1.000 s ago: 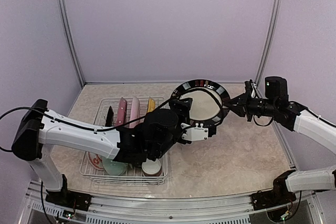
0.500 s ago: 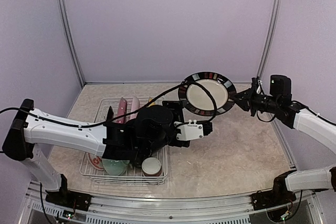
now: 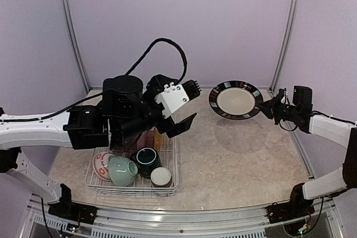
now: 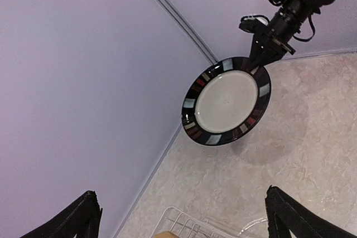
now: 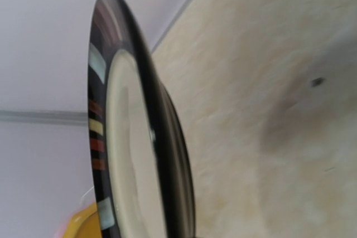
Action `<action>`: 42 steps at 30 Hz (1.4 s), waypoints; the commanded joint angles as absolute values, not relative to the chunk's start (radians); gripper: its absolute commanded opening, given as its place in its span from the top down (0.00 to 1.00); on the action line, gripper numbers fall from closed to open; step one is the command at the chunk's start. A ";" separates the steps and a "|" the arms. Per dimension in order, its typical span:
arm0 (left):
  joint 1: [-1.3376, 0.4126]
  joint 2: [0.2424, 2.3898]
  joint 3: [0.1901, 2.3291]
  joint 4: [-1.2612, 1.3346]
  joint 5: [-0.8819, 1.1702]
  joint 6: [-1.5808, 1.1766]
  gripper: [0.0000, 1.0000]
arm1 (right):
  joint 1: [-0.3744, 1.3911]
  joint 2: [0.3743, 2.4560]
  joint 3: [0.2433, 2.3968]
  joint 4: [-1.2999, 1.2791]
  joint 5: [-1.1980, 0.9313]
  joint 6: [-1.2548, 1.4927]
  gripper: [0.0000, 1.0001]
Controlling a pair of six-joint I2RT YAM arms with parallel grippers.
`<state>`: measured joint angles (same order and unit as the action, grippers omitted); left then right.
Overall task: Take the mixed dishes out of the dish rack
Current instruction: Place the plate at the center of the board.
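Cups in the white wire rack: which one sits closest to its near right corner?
The brown-and-white ceramic cup, at the white wire dish rack's near right corner. The dark teal cup sits behind it, and the pale-green cup further left.

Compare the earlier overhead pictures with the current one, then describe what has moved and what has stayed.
The right gripper, shut on the rim of the black plate, carried it rightwards, away from the left arm. The left gripper, open, rose and drew back from beside the plate to above the dish rack. The rack itself stayed put.
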<state>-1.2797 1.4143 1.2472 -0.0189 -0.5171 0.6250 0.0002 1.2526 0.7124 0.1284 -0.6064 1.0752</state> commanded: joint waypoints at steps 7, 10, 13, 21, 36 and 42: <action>-1.103 1.188 1.260 -0.122 -0.376 0.164 0.01 | -0.056 1.480 0.696 0.500 -0.746 1.069 1.00; -1.032 1.136 1.233 -0.133 -0.342 0.069 0.01 | -0.043 1.540 0.709 0.522 -0.749 1.058 1.00; -0.950 1.090 1.214 -0.162 -0.291 -0.060 0.01 | -0.028 1.586 0.717 0.548 -0.749 1.054 1.00; -0.754 1.034 1.212 -0.285 -0.125 -0.303 0.01 | 0.041 1.724 0.771 0.584 -0.746 1.032 1.00; -0.664 1.072 1.242 -0.421 -0.040 -0.409 0.01 | 0.121 1.906 0.829 0.613 -0.739 1.025 1.00; -0.663 1.099 1.254 -0.447 -0.048 -0.416 0.01 | 0.123 1.920 0.831 0.559 -0.725 0.994 0.86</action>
